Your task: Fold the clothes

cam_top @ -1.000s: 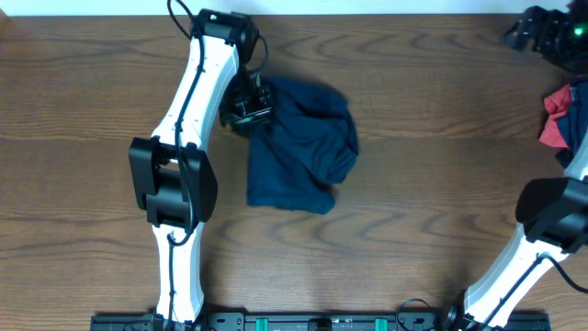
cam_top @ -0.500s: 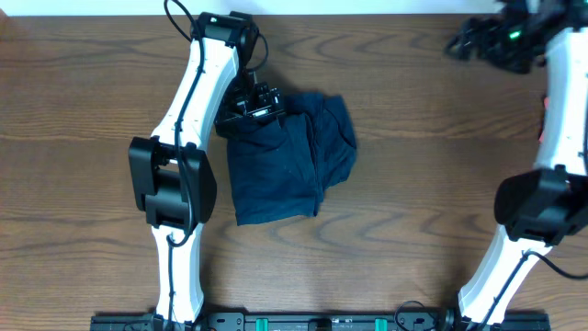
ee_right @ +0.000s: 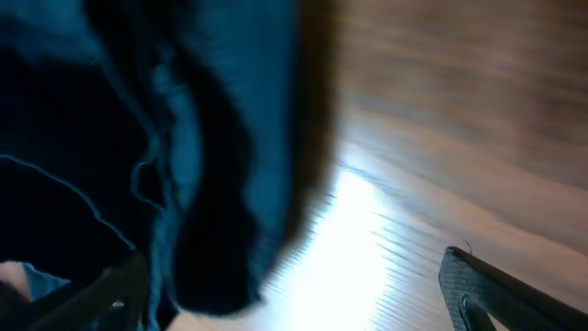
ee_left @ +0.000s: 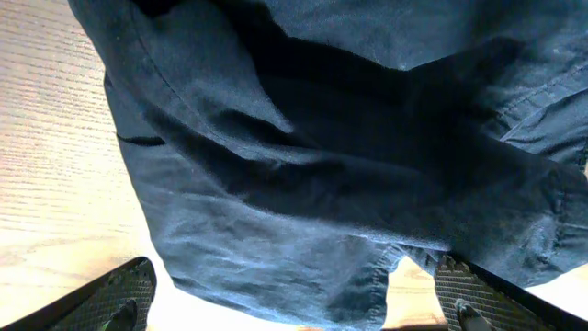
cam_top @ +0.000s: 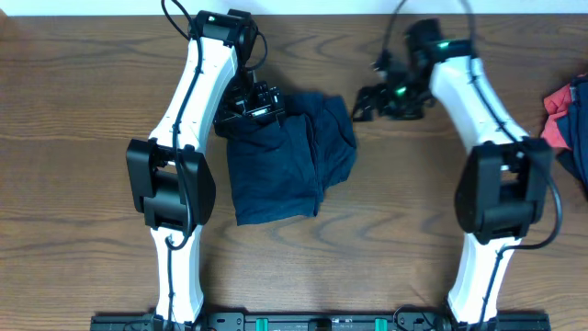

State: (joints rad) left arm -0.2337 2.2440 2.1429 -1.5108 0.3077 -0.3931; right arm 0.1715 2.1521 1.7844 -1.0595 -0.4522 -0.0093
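Brown wood-grain surface [cam_top: 83, 110] carries everything. The left claw [cam_top: 253, 110] sits at the far-left corner of the dark navy-blue soft fabric garment [cam_top: 285, 165]. Its fingers [ee_left: 119, 296] are spread wide, with cloth lying below them. The right claw [cam_top: 364, 103] hovers just beside the garment's far-right edge, fingers also apart and holding nothing; whether it touches the cloth I cannot tell. The garment lies doubled into a rumpled oblong, bunched along its right side, with a stitched hem showing. A red cloth [cam_top: 559, 124] lies well right of the garment.
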